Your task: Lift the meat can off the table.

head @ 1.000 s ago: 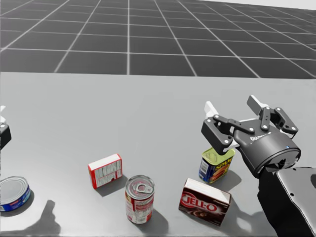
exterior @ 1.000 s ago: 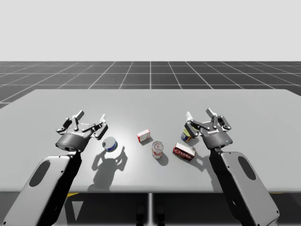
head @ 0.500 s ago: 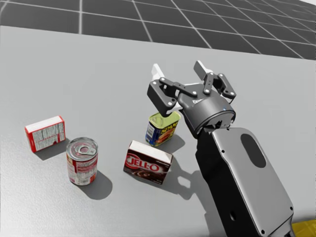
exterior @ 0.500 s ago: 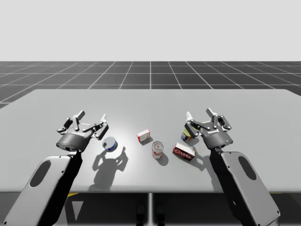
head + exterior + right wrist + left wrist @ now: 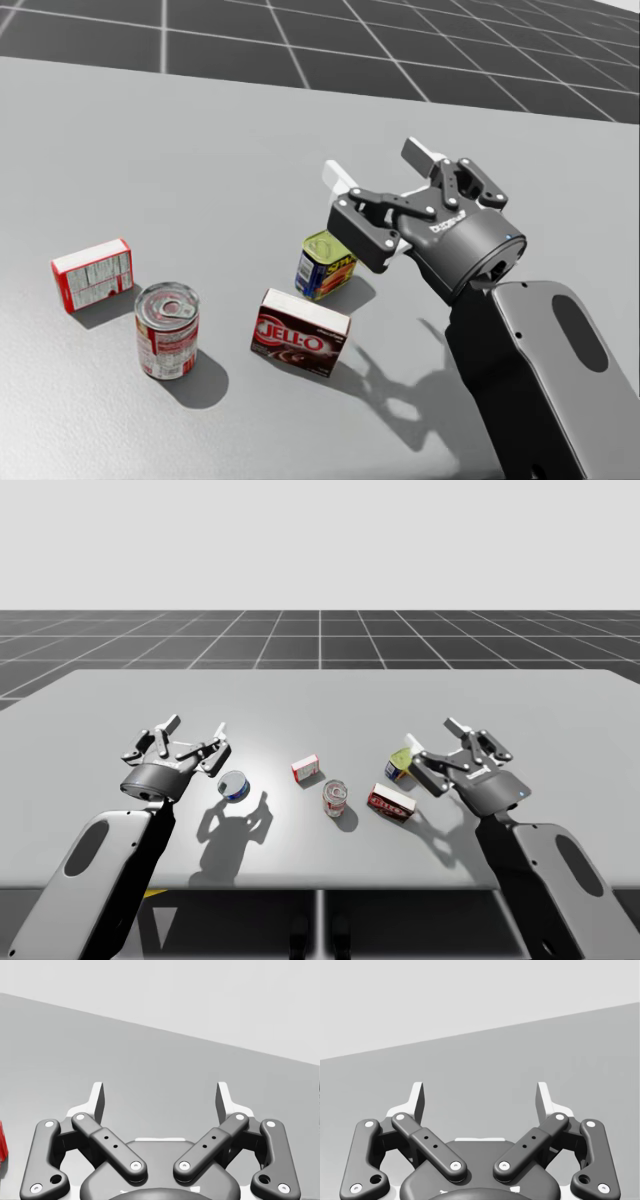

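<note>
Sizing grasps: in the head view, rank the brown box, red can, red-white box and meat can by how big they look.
1. Brown box and red can: too alike to rank, both nearest the camera.
2. Red-white box.
3. Meat can, farther back.

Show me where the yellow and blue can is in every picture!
High view: the yellow and blue can stands right of centre, beside my right end effector.
Head view: mid-picture, beside the same end effector.
Wrist views: grey table ahead of my left end effector and my right one.
Shared landmark: the dark brown box in front of the can.
</note>
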### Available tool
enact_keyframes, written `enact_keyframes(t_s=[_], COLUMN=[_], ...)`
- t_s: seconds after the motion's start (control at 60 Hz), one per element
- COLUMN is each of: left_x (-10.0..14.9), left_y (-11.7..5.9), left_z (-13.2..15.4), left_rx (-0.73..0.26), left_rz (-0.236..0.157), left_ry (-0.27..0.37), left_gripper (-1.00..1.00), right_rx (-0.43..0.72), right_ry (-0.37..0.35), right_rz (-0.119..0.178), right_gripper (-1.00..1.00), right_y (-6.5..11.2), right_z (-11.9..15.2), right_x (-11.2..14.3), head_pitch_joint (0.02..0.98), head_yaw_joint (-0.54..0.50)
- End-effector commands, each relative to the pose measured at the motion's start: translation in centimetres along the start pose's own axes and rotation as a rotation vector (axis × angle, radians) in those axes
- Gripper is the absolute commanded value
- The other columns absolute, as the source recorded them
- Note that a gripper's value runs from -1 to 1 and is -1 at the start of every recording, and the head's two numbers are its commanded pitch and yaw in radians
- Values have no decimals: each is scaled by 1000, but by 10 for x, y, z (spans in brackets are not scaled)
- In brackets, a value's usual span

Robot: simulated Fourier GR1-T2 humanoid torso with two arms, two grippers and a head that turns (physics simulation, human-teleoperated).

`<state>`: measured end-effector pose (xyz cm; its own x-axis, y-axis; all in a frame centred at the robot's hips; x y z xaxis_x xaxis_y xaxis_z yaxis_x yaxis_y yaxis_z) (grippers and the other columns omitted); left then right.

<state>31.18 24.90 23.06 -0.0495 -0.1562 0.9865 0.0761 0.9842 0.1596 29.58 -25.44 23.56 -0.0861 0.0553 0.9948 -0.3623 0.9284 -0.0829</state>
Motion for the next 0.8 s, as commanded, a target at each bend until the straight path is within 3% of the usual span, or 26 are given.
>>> enact_keyframes(t_s=[0.017,0.1,0.233,0.283,0.383,0.5,0.717,0.75,0.8], left_x=[-1,-1,-1,-2,-2,-2,-2,-2,-2], left_y=[0,0,0,0,-1,-1,-2,-2,-2], left_z=[0,0,-1,-1,-1,-1,-1,-1,-1], left_rx=[1,0,0,-1,-3,-4,-3,-2,-2], left_rz=[-7,-8,-10,-11,-12,-15,-16,-16,-15], left_ry=[3,3,4,3,3,4,3,3,3], left_gripper=[-1000,-1000,-1000,-1000,-1000,-1000,-1000,-1000,-1000], right_rx=[55,83,150,177,236,315,369,374,386], right_ry=[33,47,57,72,77,96,98,85,77], right_rz=[62,103,140,127,135,123,139,161,138], right_gripper=[-1000,-1000,-1000,-1000,-1000,-1000,-1000,-1000,-1000], right_y=[-14,-25,-40,-44,-51,-55,-64,-65,-65], right_z=[19,26,36,39,42,43,35,33,31], right_x=[-9,-17,-27,-32,-44,-62,-91,-96,-101], head_pitch_joint=[752,752,750,750,750,751,753,753,752], head_yaw_joint=[-323,-327,-324,-322,-322,-325,-321,-320,-318])
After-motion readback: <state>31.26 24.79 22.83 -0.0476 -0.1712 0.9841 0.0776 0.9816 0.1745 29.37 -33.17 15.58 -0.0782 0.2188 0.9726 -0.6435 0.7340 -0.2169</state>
